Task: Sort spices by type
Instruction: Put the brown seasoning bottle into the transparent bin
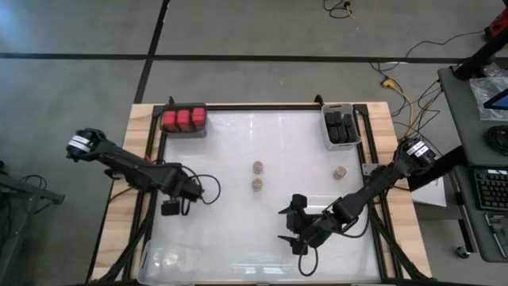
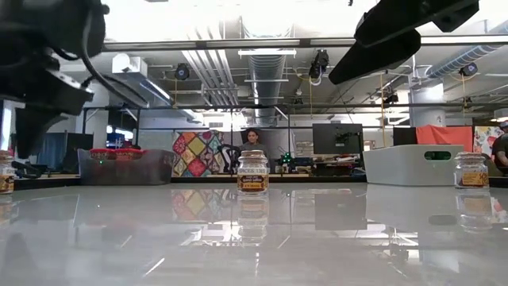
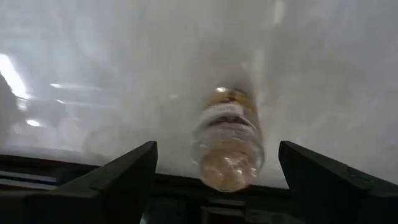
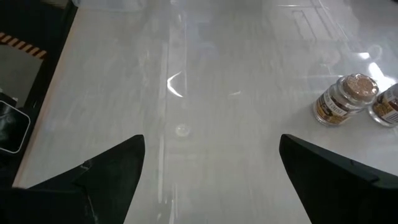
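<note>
Hanging spread near the tabletop's left edge, the left gripper (image 3: 214, 180) is seemingly straddling a round jar (image 3: 227, 146); closing off-centre risks toppling it. Right gripper (image 1: 295, 229) is waiting, spread.

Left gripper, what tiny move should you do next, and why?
Probably lower a little and close on the round jar. In the left wrist view the jar sits between the left gripper's fingers, which are spread wide and not touching it, so it isn't gripped yet. The right gripper waits open near the table's front.
</note>
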You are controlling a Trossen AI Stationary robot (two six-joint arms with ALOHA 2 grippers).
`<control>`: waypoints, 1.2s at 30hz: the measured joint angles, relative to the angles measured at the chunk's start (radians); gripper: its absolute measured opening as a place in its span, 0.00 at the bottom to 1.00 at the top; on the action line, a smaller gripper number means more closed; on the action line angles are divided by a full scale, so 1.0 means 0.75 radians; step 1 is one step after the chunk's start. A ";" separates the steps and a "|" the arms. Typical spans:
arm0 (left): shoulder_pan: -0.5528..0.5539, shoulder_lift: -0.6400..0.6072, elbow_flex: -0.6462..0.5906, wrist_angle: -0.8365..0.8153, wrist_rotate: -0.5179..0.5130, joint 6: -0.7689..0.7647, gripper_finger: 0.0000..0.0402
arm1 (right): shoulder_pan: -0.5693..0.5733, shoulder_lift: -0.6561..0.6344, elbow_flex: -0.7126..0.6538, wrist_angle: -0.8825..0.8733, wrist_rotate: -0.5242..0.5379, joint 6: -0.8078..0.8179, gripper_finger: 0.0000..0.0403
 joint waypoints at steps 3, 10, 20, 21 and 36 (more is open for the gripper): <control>0.021 0.039 -0.011 0.014 0.089 0.009 0.79 | 0.000 0.000 -0.001 0.000 0.000 0.000 0.90; 0.028 0.096 -0.030 0.063 0.102 -0.043 0.71 | 0.000 0.000 -0.001 -0.001 0.001 -0.001 0.90; 0.074 0.083 -0.033 0.071 0.129 -0.145 0.61 | 0.000 0.000 -0.001 -0.001 0.001 0.019 0.90; 0.076 0.083 -0.033 0.072 0.129 -0.145 0.61 | 0.000 0.000 -0.001 -0.001 0.001 0.021 0.90; 0.078 0.083 -0.059 0.108 0.134 -0.152 0.44 | 0.001 0.000 -0.001 -0.001 0.001 0.037 0.90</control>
